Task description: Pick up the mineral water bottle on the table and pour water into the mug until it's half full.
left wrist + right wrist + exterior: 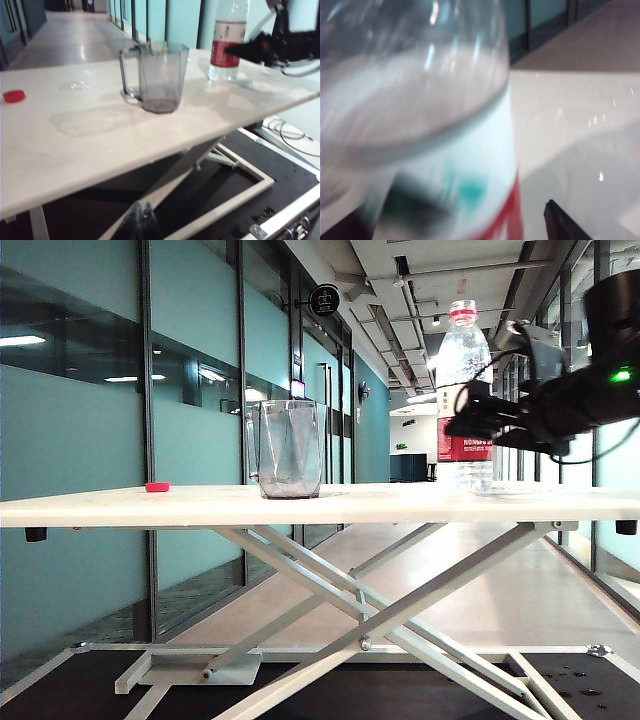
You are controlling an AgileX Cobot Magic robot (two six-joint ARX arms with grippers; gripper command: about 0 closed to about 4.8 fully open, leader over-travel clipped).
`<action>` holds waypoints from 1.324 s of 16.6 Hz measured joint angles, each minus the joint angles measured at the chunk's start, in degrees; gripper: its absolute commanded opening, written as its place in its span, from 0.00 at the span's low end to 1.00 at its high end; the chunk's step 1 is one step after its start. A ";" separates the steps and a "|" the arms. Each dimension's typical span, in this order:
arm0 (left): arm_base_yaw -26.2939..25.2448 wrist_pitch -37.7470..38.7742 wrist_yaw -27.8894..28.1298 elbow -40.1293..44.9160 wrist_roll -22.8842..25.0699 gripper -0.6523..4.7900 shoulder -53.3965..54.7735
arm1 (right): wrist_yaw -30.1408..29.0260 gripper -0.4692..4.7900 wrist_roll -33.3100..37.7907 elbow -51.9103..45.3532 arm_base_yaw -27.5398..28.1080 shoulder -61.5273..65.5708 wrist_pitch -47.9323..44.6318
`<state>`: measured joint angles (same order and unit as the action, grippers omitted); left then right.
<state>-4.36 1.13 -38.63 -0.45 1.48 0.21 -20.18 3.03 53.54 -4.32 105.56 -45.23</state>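
Mineral water bottle (463,390) stood upright on the worktop (400,503), well apart from the empty mug (290,448); right pincer (470,425) level at its label, jaws spread to straddle it, not yet clamped; left pincer (141,216) higher than the worktop, fingertips seemingly together.

A long corridor (400,455) is lined on the left by teal glass partitions (75,440) in dark frames. A round black sign (324,300) is hung overhead. Pipes and ducts (440,280) are exposed along the ceiling. The pale floor (520,590) is polished.
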 measured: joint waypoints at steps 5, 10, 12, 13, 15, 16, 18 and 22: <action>0.00 3.23 0.00 0.00 1.77 0.11 0.00 | -1.49 1.00 0.00 4.76 -0.07 4.55 -0.37; 0.00 5.55 0.00 0.00 4.13 0.11 0.00 | -1.40 1.00 -0.02 6.08 -0.11 5.62 -1.95; 0.00 5.90 0.00 0.00 4.31 0.11 0.00 | -1.31 1.00 -0.02 6.80 -0.11 6.03 -2.05; 0.00 5.99 0.00 0.00 4.31 0.11 0.00 | -1.33 1.00 -0.02 6.95 -0.11 6.10 -2.05; 0.00 5.99 0.00 0.00 4.59 0.11 -0.02 | -1.42 1.00 -0.02 7.58 -0.11 6.82 -2.49; 0.00 5.99 0.00 0.00 5.05 0.11 0.00 | -1.57 1.00 -0.02 8.17 -0.11 7.41 -2.71; 0.00 6.10 0.00 -0.02 5.22 0.11 -0.02 | -1.84 1.00 0.00 9.29 -0.26 8.59 -2.73; 0.00 6.47 0.00 -0.04 5.40 0.11 -0.02 | -1.55 1.00 -0.04 9.53 -0.35 8.59 -3.32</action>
<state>-4.36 7.60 -38.63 -0.49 6.87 0.19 -21.74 2.98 63.07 -4.67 114.15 -48.56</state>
